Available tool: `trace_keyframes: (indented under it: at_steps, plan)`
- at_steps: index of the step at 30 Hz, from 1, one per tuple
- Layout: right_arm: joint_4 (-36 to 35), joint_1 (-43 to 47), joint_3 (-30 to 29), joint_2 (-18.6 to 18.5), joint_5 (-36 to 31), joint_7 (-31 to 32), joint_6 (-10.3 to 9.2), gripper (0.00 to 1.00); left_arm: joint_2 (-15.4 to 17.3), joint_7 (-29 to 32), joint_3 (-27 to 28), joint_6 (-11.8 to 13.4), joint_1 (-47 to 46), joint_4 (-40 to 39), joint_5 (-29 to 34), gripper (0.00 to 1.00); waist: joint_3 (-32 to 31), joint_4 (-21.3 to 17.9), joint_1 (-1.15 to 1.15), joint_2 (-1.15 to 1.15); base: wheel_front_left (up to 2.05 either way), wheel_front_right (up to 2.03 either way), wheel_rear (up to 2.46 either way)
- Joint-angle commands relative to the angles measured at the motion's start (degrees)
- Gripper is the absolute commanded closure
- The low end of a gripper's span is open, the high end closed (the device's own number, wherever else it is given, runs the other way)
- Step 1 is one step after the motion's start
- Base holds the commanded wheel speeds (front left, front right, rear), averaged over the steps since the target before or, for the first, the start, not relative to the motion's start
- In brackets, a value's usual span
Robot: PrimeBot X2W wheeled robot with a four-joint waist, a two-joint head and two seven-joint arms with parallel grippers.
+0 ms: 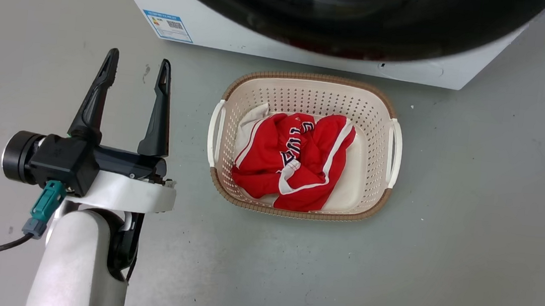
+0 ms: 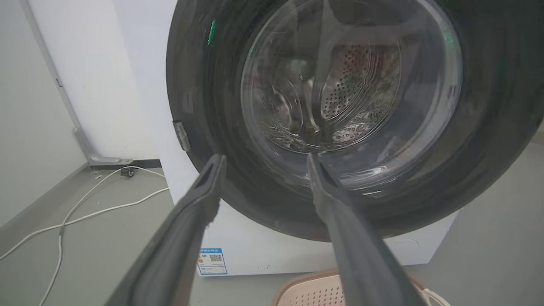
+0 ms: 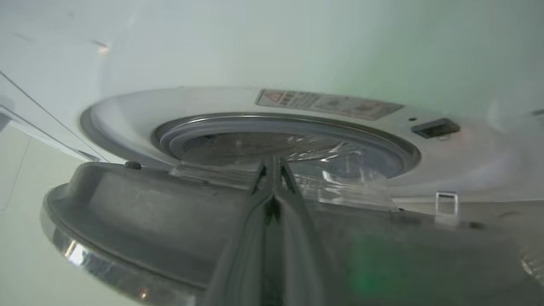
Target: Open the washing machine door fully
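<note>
The washing machine (image 1: 224, 36) stands at the top of the head view, its glossy black washing machine door (image 1: 347, 24) hanging over the floor. My left gripper (image 1: 138, 65) is open and empty at the lower left, short of the machine. Through the left wrist view the door (image 2: 204, 127) with its glass bowl faces my open left gripper (image 2: 265, 158). In the right wrist view the door (image 3: 148, 212) stands ajar, showing its grey inner side. My right gripper (image 3: 272, 161) is shut, fingers lying along that inner face and pointing at the porthole's grey rubber ring (image 3: 238, 125).
A cream perforated basket (image 1: 383, 109) holding a red garment (image 1: 292, 160) sits on the grey floor just below the door. White cables (image 2: 85, 210) trail on the floor left of the machine. The door's latch hook (image 3: 446, 204) and the machine's latch slot (image 3: 435, 127) are apart.
</note>
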Motion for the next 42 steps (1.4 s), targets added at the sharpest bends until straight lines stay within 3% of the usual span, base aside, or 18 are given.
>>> trace_keyframes:
  at_steps: [1,15,23,26,42]
  plan:
    - [-0.67,2.17,0.2,1.64,0.59,1.71,0.14,1.0,-0.05,-0.15,-0.07,0.02,-0.54,0.16,0.23,0.0,-0.39,-0.18,-0.01,0.0,0.0,0.0,0.0]
    - [-11.14,13.06,-0.18,1.7,5.51,15.68,0.14,1.0,-0.09,-0.15,-0.14,0.09,2.51,1.6,0.79,0.0,-6.15,-1.86,-0.01,0.0,0.0,0.0,0.0]
    - [-18.81,22.54,1.22,4.08,7.26,20.54,0.14,1.0,-0.08,-0.15,-0.68,-0.16,5.56,3.05,1.42,0.0,-11.46,-2.21,-0.01,0.0,0.0,0.0,0.0]
    - [-24.6,29.64,2.83,6.76,8.53,22.84,0.14,1.0,-0.01,-0.15,-1.15,-0.28,8.37,3.78,1.44,0.0,-15.07,-2.29,-0.01,0.0,0.0,0.0,0.0]
    - [-34.87,41.32,8.65,14.36,10.78,22.82,0.14,1.0,0.02,-0.15,-1.96,-0.29,12.0,5.03,0.45,0.0,-19.07,-2.96,-0.01,0.0,0.0,0.0,0.0]
